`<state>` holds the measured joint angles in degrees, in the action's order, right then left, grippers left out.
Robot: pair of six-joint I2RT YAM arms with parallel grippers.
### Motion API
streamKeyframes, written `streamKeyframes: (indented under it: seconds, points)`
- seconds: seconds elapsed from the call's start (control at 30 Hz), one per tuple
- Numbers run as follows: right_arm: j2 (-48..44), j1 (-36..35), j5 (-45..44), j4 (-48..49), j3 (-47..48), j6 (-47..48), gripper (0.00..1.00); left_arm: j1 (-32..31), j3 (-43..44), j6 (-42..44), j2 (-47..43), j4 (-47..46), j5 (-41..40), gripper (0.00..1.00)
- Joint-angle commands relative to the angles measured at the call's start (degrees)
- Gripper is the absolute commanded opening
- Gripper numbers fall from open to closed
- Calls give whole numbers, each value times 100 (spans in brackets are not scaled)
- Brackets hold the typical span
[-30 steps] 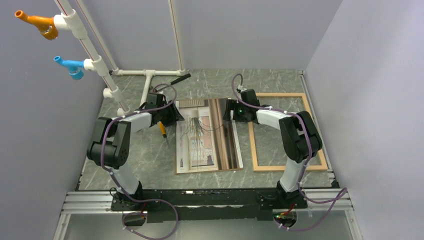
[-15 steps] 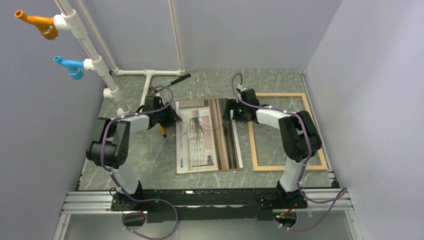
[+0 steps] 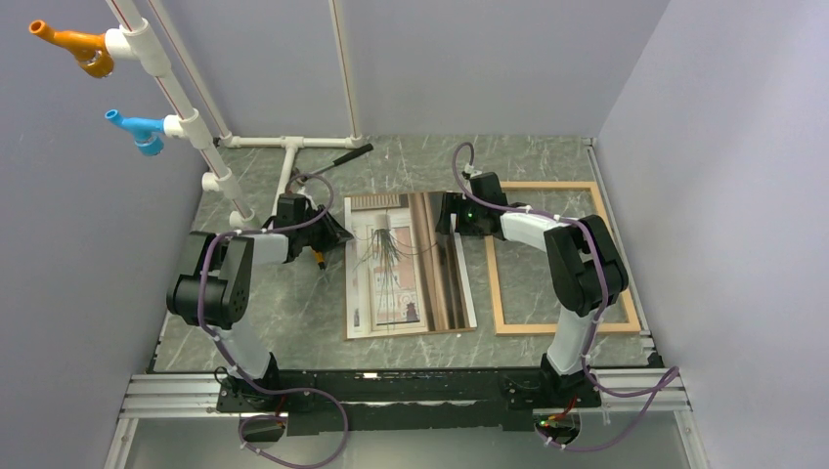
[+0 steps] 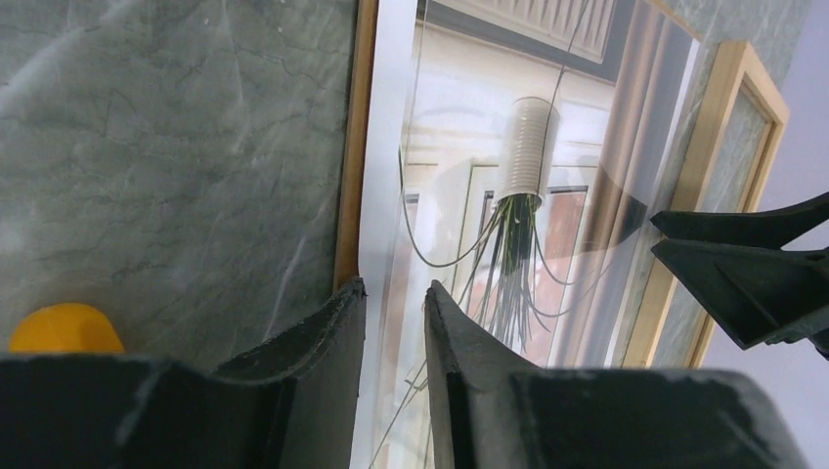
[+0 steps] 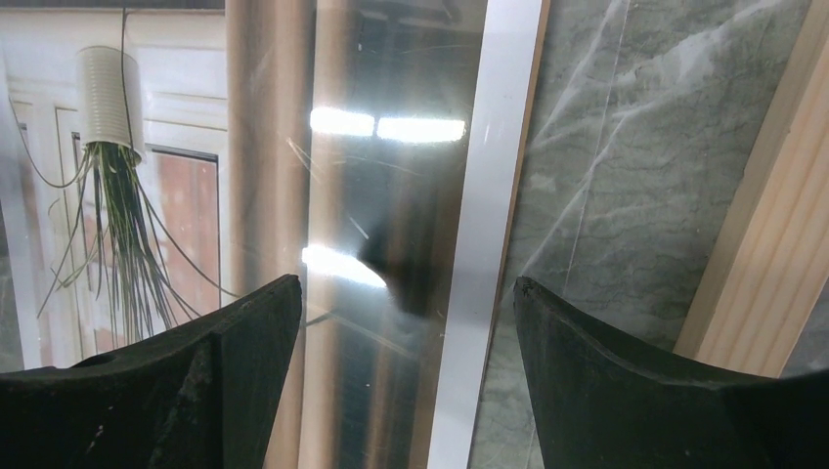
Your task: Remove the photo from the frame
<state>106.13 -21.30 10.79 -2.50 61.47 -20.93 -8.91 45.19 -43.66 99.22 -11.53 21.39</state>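
The glossy rectangular beige-and-brown print (image 3: pixel 409 264) lies flat on the grey-green marbled surface (image 3: pixel 293 303), just left of the thin light-wood frame (image 3: pixel 547 185). At its left edge the left hand (image 4: pixel 392 286) is nearly closed, and I cannot tell whether it grips anything. The right hand (image 5: pixel 407 283) gapes released over the print's right edge.

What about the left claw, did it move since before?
Yes, a little: the left gripper turned slightly and closed partway, but stayed in about the same place.
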Motion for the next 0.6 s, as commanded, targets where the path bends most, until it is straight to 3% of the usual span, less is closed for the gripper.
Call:
streamKeyframes:
  seconds: [0.0, 0.57]
  points:
    - [333, -32, 138, -363, 10, 10, 81, -75, -272, -368, -237, -781, 793, 31]
    - [356, -30, 121, -365, 3, 10, 81, 40, -1001, -938, -92, -2220, 1175, 30]
